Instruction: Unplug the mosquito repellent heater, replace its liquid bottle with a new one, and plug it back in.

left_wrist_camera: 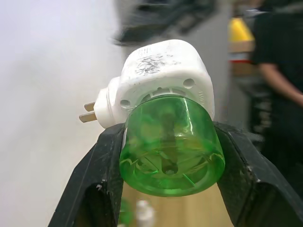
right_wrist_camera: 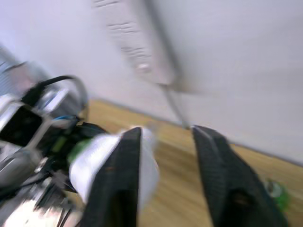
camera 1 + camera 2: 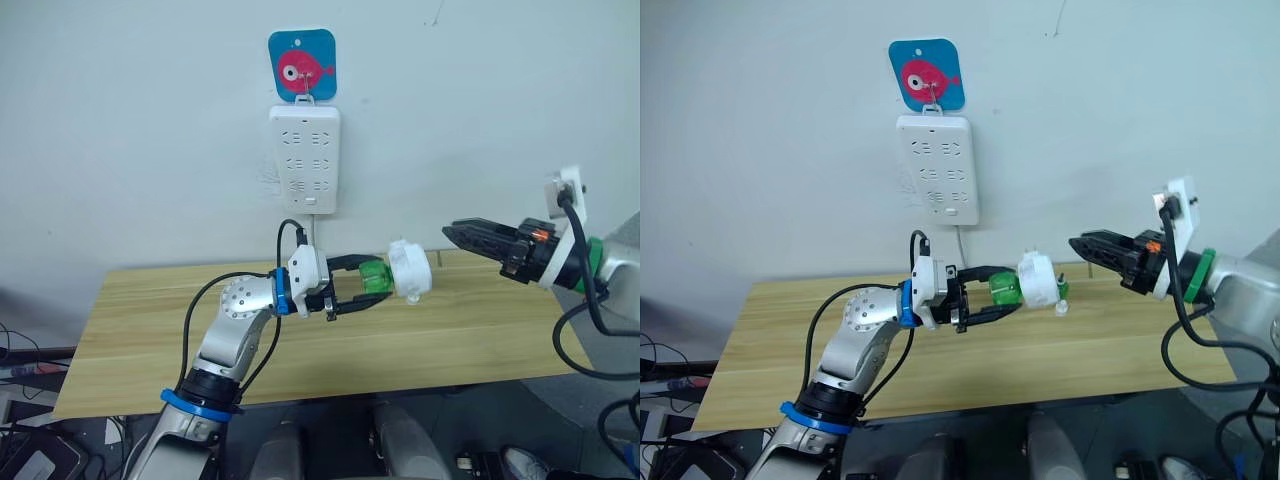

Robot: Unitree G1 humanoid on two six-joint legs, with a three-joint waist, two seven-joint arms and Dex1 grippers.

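Mosquito repellent heater [image 3: 409, 268]: one white unit, unplugged, held in the air above the wooden table [image 3: 150, 320], well below the wall strip. Screwed into it, one green liquid bottle [image 3: 374, 277], pinched at its sides by the left gripper [image 3: 365, 287], black fingers [image 1: 102, 179] pressed against the green plastic on both sides. Two metal prongs [image 1: 88, 112] sticking out of the heater's side, bare, touching nothing.

Right gripper [image 3: 462, 236] level with the heater, just beside it but apart from it, open air between; fingers [image 2: 120, 175] spread in the right wrist view, nothing between them, the white heater seen blurred behind one finger.

Free room all round the held heater: table below, wall behind, clear gap up to the one white power strip [image 3: 305, 158], hung on the wall under a blue square hook plate with a pink fish [image 3: 301, 64], cord dropping from the strip's lower edge toward the table. Sockets on the strip all unoccupied.

On the table near its back edge, a small green item [image 3: 1063, 289] and a small white cap-like piece [image 3: 1062, 307], just behind the heater; too small to tell what exactly. Table surface light wood, front edge facing the robot, pale plain wall behind. In the left wrist view, a person in dark clothes [image 1: 279, 80], blurred, in the background.
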